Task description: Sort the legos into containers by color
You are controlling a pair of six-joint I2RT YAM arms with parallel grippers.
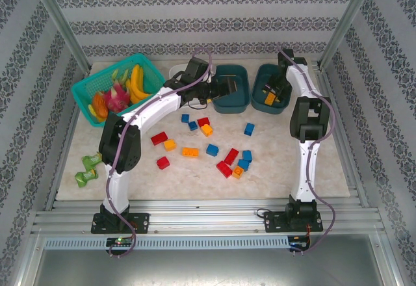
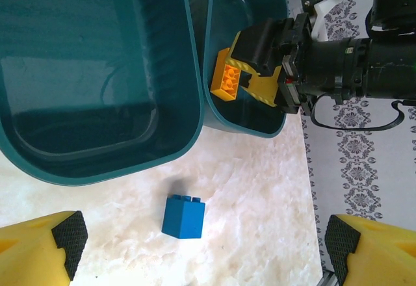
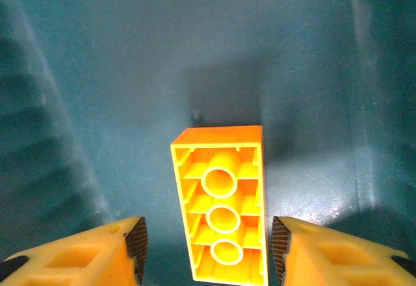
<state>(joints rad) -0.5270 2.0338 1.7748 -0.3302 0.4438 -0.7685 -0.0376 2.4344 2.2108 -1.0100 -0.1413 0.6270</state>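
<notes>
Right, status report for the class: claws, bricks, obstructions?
Left claw open, blue brick ahead of it. Right claw open inside the right teal tub, orange brick loose between its fingers. Nothing in the way.

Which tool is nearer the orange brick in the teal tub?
Right. The right tool straddles the orange brick in the tub; the left tool hangs outside, near a blue brick.

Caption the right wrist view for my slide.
Right gripper open astride an orange lego, hollow underside showing, inside a dark teal tub.
</notes>
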